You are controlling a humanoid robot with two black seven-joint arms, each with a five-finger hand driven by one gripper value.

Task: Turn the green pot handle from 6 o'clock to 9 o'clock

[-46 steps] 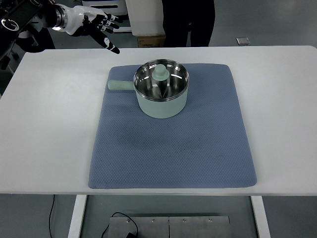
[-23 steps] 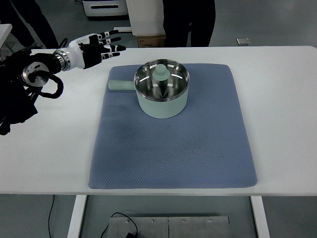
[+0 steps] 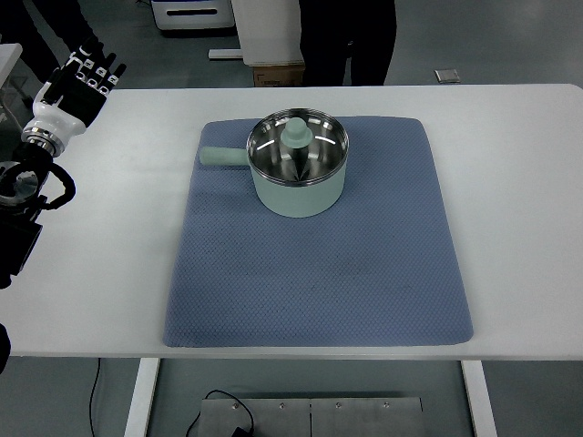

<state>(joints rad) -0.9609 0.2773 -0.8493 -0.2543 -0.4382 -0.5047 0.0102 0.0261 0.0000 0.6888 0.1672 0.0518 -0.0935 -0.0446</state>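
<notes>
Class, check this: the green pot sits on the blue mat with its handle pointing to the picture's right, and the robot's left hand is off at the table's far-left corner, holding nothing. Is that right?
Not quite. In the top view the green pot sits on the blue mat, but its handle points to the picture's left, not right. The rest holds: the left hand is at the table's far-left corner, holding nothing.

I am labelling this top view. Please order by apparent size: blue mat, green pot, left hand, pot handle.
1. blue mat
2. green pot
3. left hand
4. pot handle
The hand and handle look close in size, so their order is uncertain.
</notes>
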